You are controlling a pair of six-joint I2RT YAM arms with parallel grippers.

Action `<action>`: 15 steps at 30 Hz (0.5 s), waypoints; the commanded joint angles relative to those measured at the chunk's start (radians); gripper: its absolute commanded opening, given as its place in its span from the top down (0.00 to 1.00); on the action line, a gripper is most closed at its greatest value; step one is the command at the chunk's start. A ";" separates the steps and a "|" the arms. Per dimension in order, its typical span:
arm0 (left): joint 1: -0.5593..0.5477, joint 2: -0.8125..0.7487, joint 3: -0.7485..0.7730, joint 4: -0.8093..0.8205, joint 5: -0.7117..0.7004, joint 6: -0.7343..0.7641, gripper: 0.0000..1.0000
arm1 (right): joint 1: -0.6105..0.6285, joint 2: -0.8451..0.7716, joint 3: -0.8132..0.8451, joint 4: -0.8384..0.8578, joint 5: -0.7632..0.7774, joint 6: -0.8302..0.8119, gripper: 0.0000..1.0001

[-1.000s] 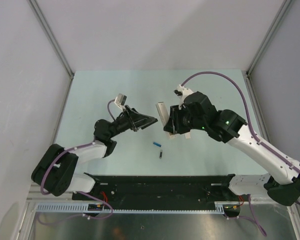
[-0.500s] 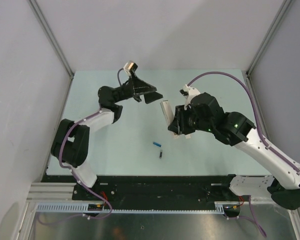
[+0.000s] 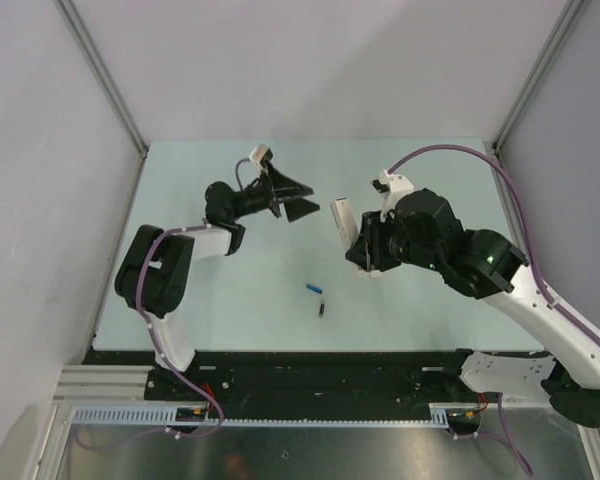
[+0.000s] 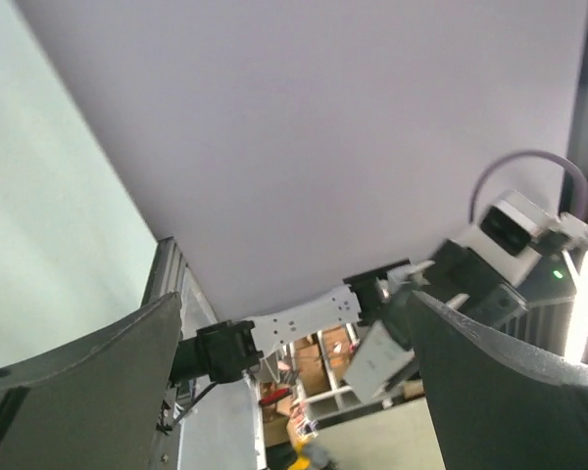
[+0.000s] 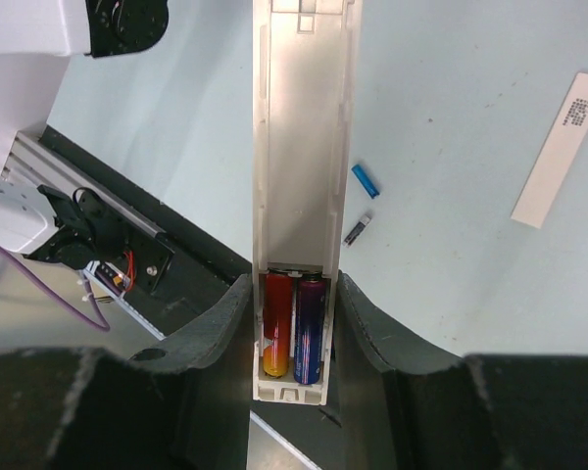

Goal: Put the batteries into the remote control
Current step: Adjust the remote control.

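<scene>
My right gripper (image 5: 294, 290) is shut on the remote control (image 5: 304, 127), a long white body with its back open, held above the table. A red battery (image 5: 277, 328) and a blue battery (image 5: 310, 328) sit side by side in its compartment, between my fingers. A second blue battery (image 5: 365, 180) and a black battery (image 5: 358, 230) lie loose on the table, also in the top view: blue (image 3: 314, 289), black (image 3: 322, 308). My left gripper (image 3: 303, 198) is open and empty, raised, its jaws towards the remote (image 3: 340, 222). The right gripper (image 3: 358, 245) is to its right.
A flat white strip with a dark dotted patch at one end (image 5: 561, 149) lies on the table right of the loose batteries. The black base rail (image 3: 310, 370) runs along the near edge. Grey walls with metal posts enclose the pale green table (image 3: 200, 290).
My left arm has swung from the middle of the table to the far side, its open gripper now facing the remote. My right arm has shifted slightly right with the remote.
</scene>
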 commanded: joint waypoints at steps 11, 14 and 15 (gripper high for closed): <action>-0.020 -0.065 -0.201 0.362 -0.070 0.240 0.00 | -0.004 -0.017 -0.022 0.032 0.054 -0.017 1.00; -0.073 -0.094 -0.229 0.362 -0.100 0.231 0.00 | -0.007 0.002 -0.022 0.040 0.055 -0.020 1.00; -0.085 -0.100 -0.241 0.362 -0.120 0.233 0.00 | -0.009 0.008 -0.020 0.041 0.055 -0.019 1.00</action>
